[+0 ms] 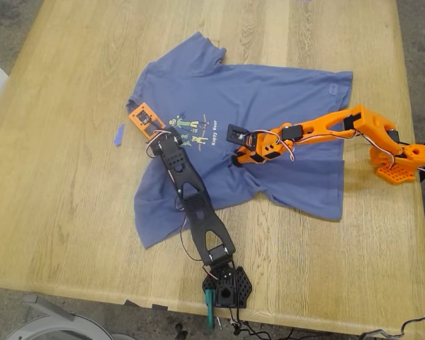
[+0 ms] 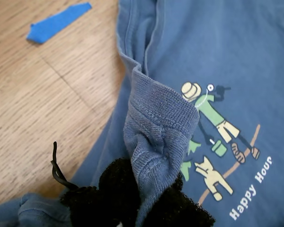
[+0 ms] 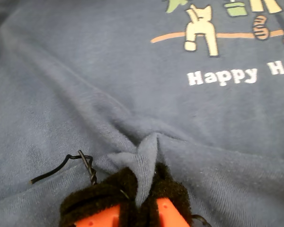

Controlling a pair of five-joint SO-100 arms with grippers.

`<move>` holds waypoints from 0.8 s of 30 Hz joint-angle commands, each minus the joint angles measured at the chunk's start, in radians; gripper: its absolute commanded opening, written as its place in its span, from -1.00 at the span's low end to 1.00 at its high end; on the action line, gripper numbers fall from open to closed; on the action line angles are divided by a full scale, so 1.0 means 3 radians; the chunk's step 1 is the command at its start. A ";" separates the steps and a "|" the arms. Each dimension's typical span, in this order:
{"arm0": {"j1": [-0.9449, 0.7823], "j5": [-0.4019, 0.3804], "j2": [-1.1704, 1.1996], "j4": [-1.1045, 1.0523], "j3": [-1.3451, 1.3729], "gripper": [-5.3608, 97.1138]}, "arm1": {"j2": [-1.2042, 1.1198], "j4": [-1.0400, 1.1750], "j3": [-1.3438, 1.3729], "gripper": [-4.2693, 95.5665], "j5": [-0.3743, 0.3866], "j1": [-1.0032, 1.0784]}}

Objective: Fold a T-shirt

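Both end effectors are pinching the T-shirt (image 1: 269,99): my first end effector (image 2: 149,198) clamping its ribbed collar, my second end effector (image 3: 142,198) clamping a mid-shirt ridge, so I am judging level, matched lifting best.

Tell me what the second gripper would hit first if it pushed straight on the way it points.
My second gripper is shut on a pinched ridge of the T-shirt. Straight ahead lies more of that shirt, first the white lettering and then the cartoon print. Depth is hard to judge.
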 commanded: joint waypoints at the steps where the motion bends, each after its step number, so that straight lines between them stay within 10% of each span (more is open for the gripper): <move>1: 0.0118 -0.0046 0.0879 0.0066 -0.0164 -0.90 | 0.0041 -0.0010 -0.0189 -0.92 0.0015 0.0189; 24: 0.1084 -0.0041 0.1534 0.0394 -0.0159 -0.90 | -0.0005 0.0317 -0.0874 -0.92 0.0015 0.0603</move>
